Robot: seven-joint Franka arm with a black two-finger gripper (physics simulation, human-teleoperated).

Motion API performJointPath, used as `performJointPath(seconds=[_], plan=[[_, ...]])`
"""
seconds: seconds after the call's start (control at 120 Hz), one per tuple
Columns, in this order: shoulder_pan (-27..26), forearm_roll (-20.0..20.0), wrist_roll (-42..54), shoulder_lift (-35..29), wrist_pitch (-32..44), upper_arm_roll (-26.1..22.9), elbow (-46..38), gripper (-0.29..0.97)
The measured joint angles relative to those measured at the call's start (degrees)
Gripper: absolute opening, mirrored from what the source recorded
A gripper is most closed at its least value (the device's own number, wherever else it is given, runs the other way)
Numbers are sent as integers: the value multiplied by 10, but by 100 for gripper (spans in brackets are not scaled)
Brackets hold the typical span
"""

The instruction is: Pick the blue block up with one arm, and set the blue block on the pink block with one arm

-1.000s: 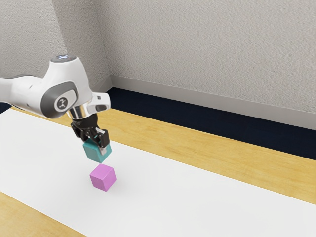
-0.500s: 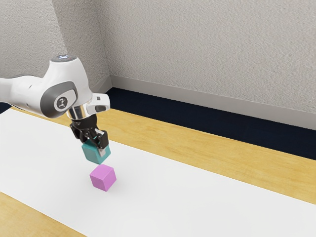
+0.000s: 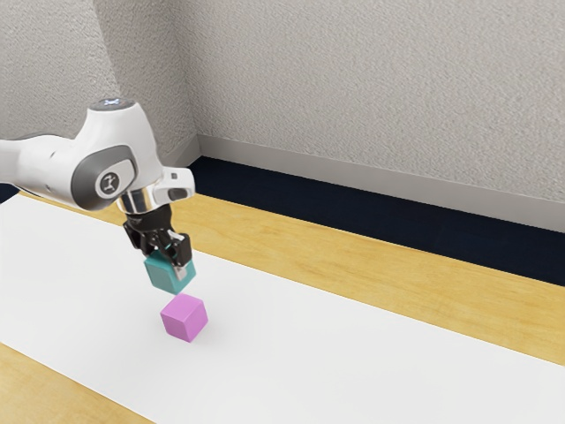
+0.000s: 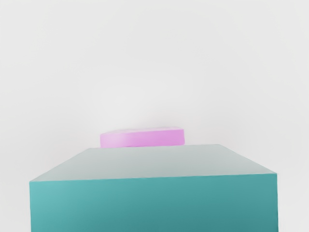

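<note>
My gripper (image 3: 168, 265) is shut on the blue block (image 3: 169, 276), a teal-blue cube held in the air, slightly tilted. The pink block (image 3: 184, 318) rests on the white table surface (image 3: 353, 362) just below it, a little toward the exterior view's right, with a small gap between the two. In the wrist view the blue block (image 4: 154, 191) looms large under my hand. Just beyond its far edge peeks a strip of the pink block (image 4: 143, 137).
A wooden band (image 3: 371, 265) runs along the far side of the white surface, and another shows at the near left corner. Behind it lie dark floor and a grey wall. My white arm (image 3: 79, 168) reaches in from the exterior view's left.
My gripper has carried the blue block slightly toward the exterior view's left. The pink block has not moved.
</note>
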Motion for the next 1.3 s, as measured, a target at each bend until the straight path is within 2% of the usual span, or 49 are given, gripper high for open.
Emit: performJointPath(seconds=[0.758, 0.992, 1.167, 1.208, 1.3], plan=[[0, 0, 7, 0, 2, 4, 0, 39], [0, -2, 10, 0, 2, 4, 0, 54], [0, -2, 12, -9, 0, 3, 2, 60], [0, -2, 12, -23, -10, 2, 13, 62], [0, 0, 11, -46, -91, 2, 119, 64]])
